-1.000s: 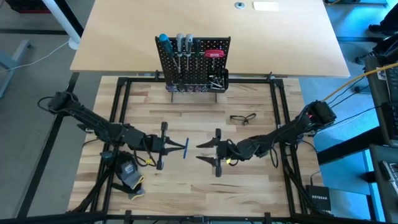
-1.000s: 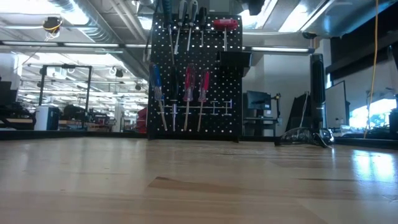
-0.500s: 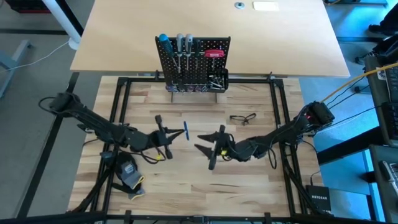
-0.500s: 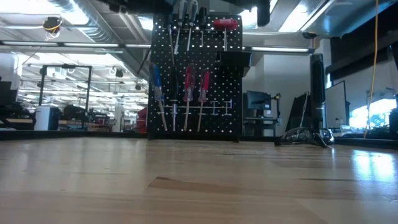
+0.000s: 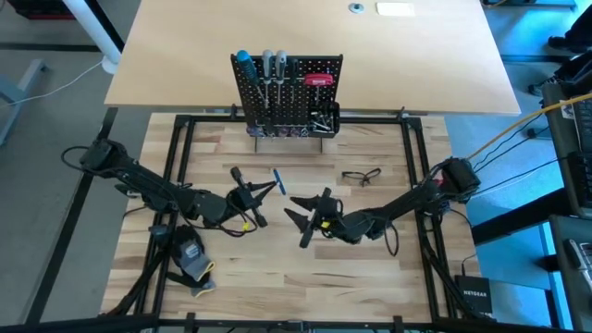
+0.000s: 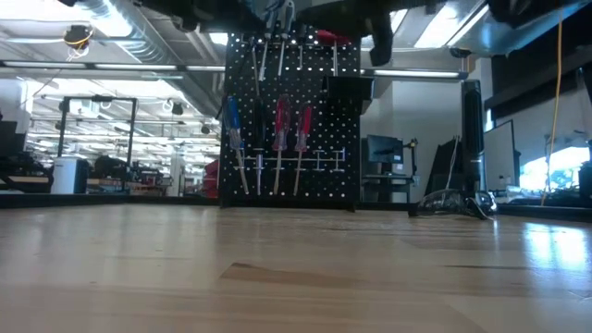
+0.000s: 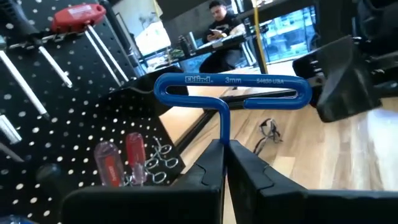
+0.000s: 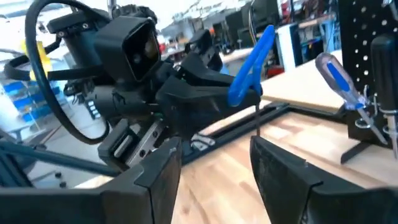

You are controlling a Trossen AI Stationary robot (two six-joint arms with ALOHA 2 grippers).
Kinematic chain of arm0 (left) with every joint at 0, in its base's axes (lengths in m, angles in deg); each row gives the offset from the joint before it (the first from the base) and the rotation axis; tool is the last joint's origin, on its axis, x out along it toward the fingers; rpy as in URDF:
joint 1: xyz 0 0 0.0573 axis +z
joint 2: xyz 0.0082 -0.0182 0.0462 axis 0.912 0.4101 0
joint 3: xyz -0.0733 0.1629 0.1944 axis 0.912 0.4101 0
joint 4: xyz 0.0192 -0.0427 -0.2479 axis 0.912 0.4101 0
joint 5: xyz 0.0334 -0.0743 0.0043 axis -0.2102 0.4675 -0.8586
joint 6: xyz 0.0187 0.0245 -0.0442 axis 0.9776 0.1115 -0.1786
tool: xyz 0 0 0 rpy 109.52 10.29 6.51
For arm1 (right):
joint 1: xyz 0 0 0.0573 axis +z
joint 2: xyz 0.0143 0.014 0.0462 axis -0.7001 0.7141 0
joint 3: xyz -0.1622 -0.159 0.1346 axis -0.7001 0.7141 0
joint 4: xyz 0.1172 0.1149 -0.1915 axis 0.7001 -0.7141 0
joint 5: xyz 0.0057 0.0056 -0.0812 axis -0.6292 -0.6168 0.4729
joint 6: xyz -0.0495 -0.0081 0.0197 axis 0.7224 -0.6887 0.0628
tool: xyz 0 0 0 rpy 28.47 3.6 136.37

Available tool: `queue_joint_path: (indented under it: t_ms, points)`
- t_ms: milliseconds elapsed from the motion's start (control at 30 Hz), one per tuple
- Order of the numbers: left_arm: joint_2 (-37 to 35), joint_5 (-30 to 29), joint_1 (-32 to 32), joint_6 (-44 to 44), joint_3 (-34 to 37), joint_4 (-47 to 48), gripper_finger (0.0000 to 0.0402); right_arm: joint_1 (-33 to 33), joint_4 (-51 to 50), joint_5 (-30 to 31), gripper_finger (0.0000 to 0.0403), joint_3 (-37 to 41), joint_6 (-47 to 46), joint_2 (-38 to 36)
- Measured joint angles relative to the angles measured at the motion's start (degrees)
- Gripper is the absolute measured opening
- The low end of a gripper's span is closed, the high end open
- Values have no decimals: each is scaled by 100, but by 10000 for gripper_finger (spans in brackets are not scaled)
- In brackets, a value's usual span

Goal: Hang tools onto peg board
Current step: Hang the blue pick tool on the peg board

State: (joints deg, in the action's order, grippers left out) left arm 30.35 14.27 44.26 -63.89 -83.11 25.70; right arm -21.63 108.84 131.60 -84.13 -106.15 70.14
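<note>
Left pincer (image 5: 262,189) at centre of the high view, clenched on the shaft of a blue T-shaped key (image 5: 278,181), held above the wooden worktop (image 5: 277,268). Right pincer (image 5: 298,222) just right of centre, released, fingers spread, near the key but apart from it. Peg board (image 5: 287,92) upright at upper centre, carrying screwdrivers (image 6: 280,139) and a red T-handle (image 5: 317,80). Safety glasses (image 5: 362,175) lying right of centre.
</note>
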Motion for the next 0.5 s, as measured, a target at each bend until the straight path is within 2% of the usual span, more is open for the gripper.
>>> queue_joint_path:
  t_ms: [167,367,500]
  points:
    - [0,-5,-9,-71,0,-2,1,-93,681,46,193,-178,617,445]
    - [-1,-10,-6,-103,-2,-20,1,-117,786,180,193,-763,1766,717]
    - [-2,-13,-6,-102,-2,3,1,-235,677,349,193,-944,1963,724]
